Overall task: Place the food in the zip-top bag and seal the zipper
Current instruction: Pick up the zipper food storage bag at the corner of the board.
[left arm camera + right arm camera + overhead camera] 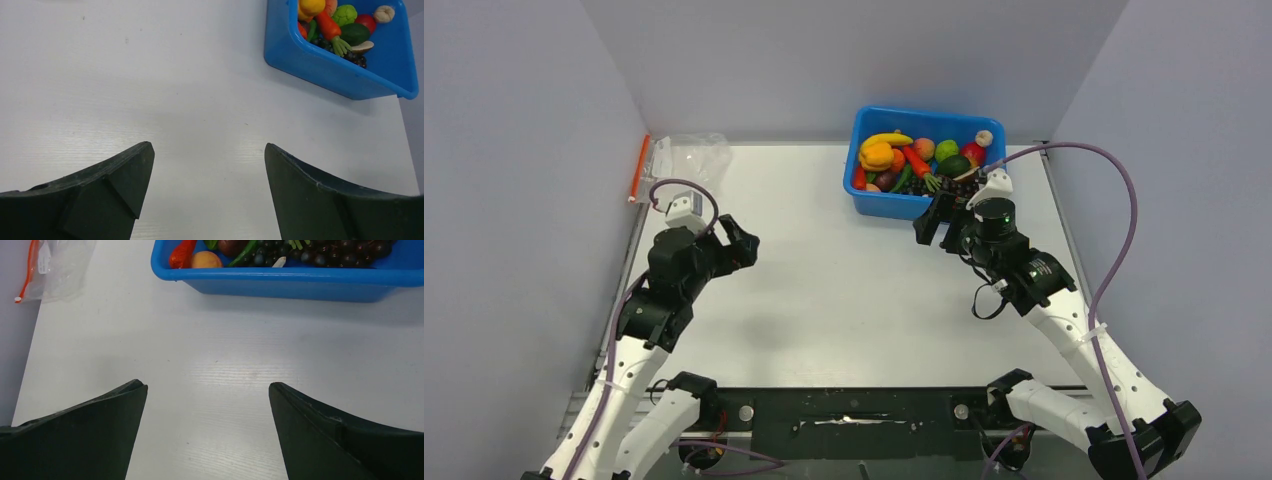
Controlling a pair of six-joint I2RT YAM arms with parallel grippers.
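Grey walls point(824, 60), white table point(844, 290); left pincer point(744, 240) & right pincer point(936, 220) spread wide, empty.

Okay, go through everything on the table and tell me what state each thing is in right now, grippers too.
zip-top bag: lying crumpled at the far left corner, no food visible inside.
zipper: cannot tell whether it is sealed.
food: all piled in the bin.
blue bin: upright, holding the food.
left gripper: open, holding nothing.
right gripper: open, holding nothing.

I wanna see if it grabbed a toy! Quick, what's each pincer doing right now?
Left pincer: open, holding nothing.
Right pincer: open, holding nothing.
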